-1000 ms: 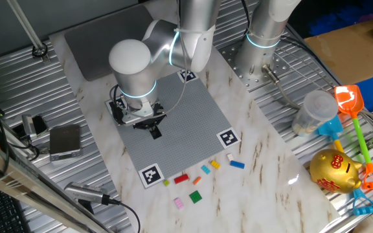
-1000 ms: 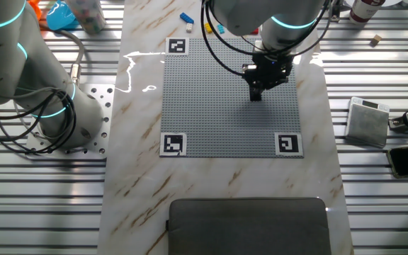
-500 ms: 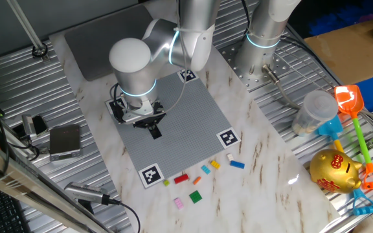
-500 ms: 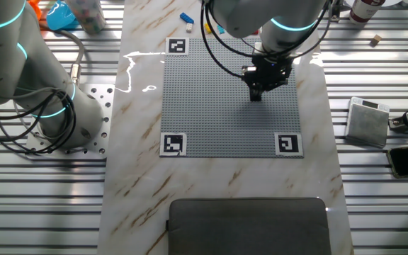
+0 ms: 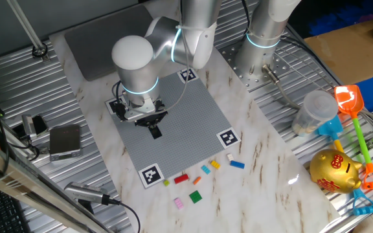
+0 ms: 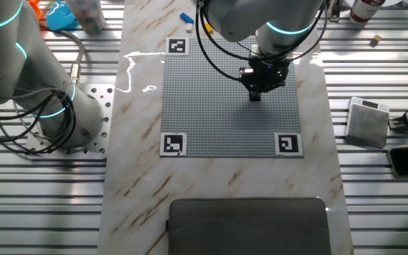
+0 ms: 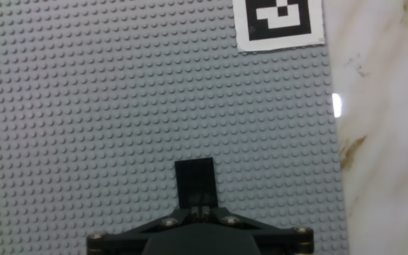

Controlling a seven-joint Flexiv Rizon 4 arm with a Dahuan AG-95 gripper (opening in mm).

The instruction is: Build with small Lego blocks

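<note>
Pinching black block [image 7: 195, 182] between closed fingertips, tool [image 7: 204, 210] poised over grey studded plate [image 7: 119, 106].

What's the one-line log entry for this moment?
gripper: shut on black block | where: over grey plate | loose blocks: on table beside plate

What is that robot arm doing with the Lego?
The robot arm is building with small Lego blocks. Its gripper is down over the grey studded plate with a black block at its fingertips, seemingly pressing it on. More loose blocks, such as a red one and a green one, wait on the marble table beside the plate.
</note>
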